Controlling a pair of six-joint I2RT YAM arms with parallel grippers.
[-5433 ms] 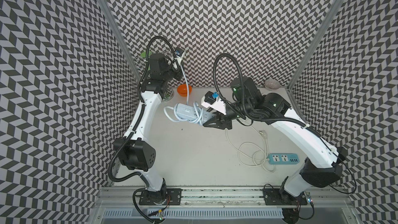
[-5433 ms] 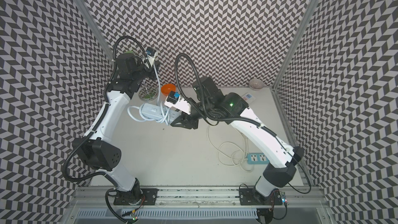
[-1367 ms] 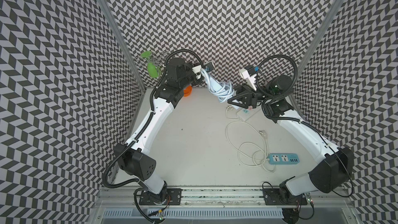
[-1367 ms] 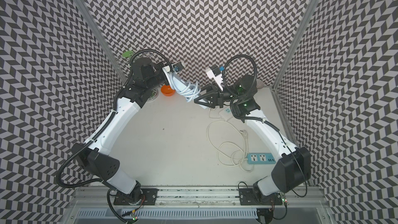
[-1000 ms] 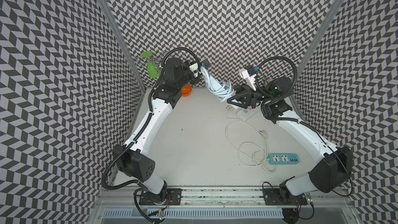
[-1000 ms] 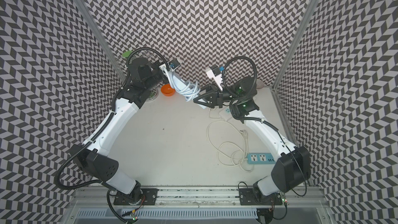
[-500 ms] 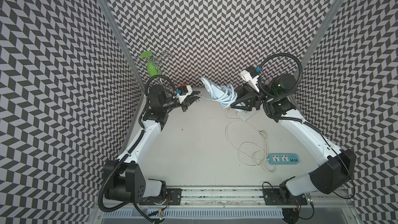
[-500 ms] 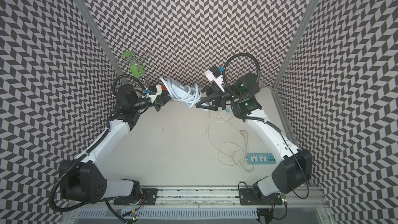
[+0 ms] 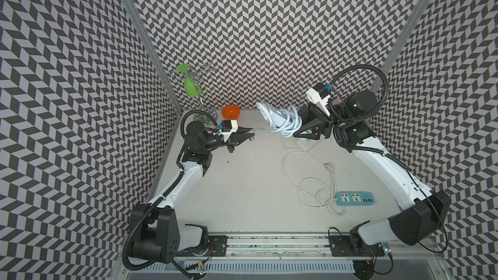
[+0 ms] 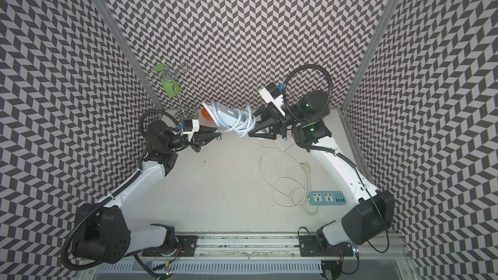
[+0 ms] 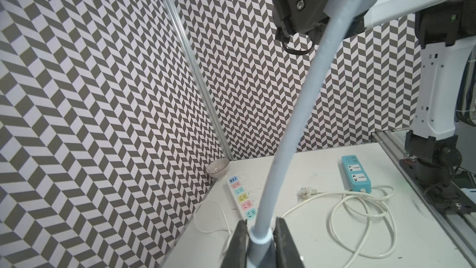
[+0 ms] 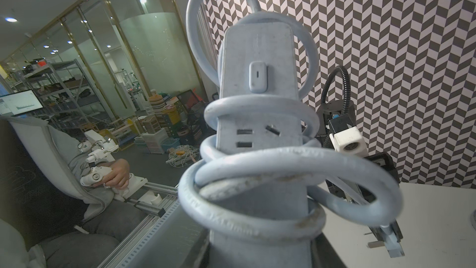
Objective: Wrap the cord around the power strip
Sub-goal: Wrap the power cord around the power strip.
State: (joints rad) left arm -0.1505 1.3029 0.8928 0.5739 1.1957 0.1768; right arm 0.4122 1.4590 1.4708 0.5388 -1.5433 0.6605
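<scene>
The power strip [image 12: 257, 73] is held up off the worktop [image 9: 242, 184], its base clamped in the right end effector [image 9: 300, 125], with the cord [image 12: 283, 166] coiled loosely round it. The left end effector [image 11: 260, 230] is closed on the cord's plug end. Slack coils could slip off the strip's free end if tension drops; too hard a pull could twist the strip from its grip

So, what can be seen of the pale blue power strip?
The power strip is a slim pale blue-grey plastic bar with a rocker switch and sockets on one face. The right fingers clamp one end, holding it off the table. Its thick cord loops around it several times; the left fingers grip the plug end.
</scene>
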